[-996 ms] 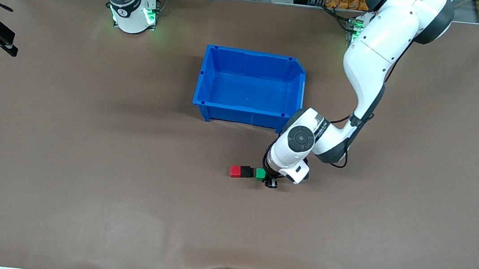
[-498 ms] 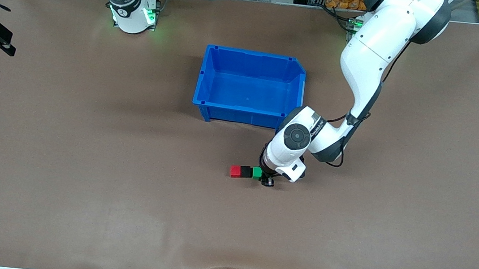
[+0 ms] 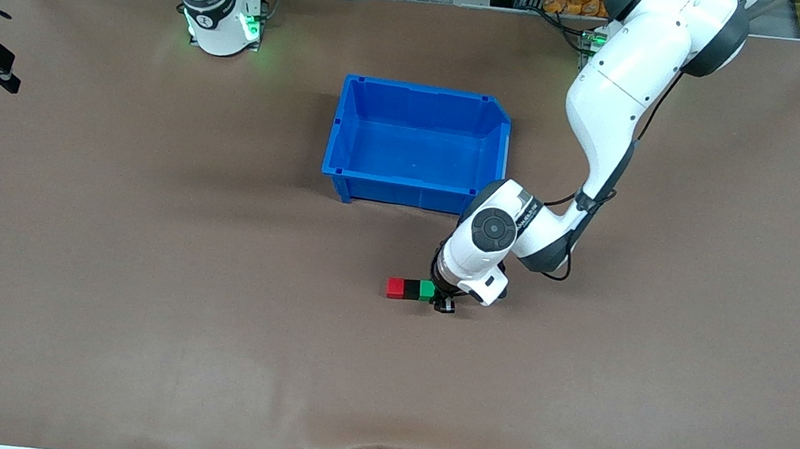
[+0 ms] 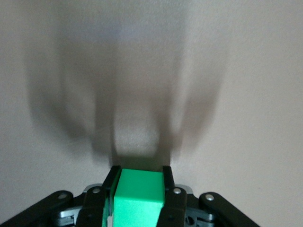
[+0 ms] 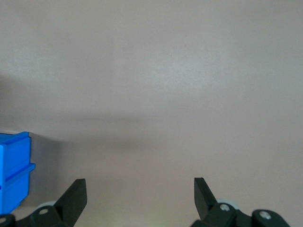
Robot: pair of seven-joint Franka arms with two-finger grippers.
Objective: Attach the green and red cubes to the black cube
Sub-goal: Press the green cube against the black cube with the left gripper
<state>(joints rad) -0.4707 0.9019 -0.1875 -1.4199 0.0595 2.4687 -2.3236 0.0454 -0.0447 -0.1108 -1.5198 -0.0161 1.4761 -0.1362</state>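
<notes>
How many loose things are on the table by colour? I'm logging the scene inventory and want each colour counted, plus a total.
Red: 1, the red cube
Black: 1, the black cube
Green: 1, the green cube, held in the left gripper
Blue: 1, the blue bin
Total: 4

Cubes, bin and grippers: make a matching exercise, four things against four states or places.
Things:
1. green cube
2. red cube
3. blue bin
4. right gripper

States:
A. open, holding nothing
B. clamped in the left gripper
C. holds no cubes
D. on the table, touching the black cube

Pairs: 1-B, 2-D, 3-C, 4-A
</notes>
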